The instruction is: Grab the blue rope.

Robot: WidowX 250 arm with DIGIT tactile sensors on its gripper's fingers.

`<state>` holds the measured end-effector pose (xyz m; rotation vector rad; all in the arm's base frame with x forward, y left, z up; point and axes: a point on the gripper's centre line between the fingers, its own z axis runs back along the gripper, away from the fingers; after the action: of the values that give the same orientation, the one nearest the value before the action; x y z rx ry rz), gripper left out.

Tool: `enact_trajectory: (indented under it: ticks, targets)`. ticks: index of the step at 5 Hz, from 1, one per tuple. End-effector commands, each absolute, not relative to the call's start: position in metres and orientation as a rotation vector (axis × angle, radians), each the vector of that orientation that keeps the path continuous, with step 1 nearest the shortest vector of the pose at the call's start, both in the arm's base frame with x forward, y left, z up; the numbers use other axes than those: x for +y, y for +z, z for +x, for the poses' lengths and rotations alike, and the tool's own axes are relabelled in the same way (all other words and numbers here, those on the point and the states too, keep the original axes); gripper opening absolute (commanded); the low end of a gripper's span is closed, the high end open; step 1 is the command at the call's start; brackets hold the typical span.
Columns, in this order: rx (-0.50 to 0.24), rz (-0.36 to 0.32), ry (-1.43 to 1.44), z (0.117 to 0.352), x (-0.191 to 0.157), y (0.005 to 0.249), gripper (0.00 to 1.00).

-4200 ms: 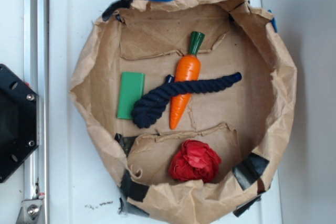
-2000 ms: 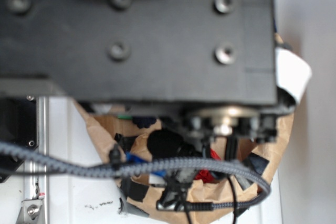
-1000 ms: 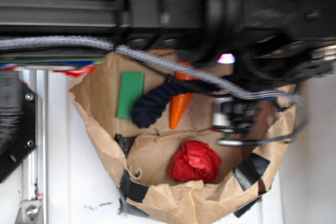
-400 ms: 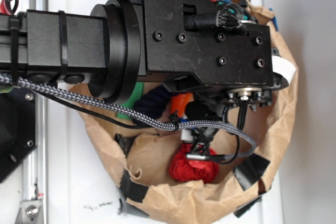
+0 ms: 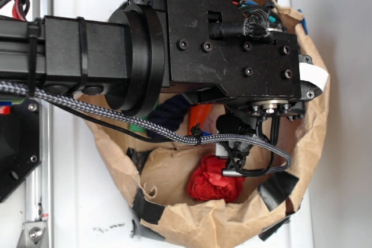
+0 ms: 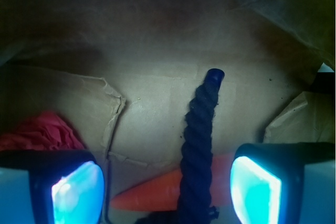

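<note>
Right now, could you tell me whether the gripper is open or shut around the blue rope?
Open. In the wrist view the gripper pads sit far apart, with the blue rope between them and touching neither.

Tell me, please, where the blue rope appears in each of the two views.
Exterior: only a dark loop of the rope shows, left of center under the arm.
Wrist: the rope runs from bottom center up to its blue cap, between the open gripper pads.
Shared landmark: the carrot under the rope.

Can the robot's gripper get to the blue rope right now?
Probably yes. The gripper is open, and the blue rope runs between its fingers with nothing on top of it. It lies across the carrot.
</note>
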<state>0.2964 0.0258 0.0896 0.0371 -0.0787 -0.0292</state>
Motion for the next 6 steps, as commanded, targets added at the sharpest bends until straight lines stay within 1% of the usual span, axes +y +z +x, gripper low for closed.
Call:
enact_trajectory:
  ticks: [1, 4, 6]
  targets:
    - [-0.109, 0.045, 0.011, 0.308, 0.035, 0.085, 1.0]
    - [-0.09, 0.051, 0.038, 0.309, 0.04, 0.061, 1.0]
    - [-0.07, 0.078, 0.064, 0.305, 0.046, 0.048, 1.0]
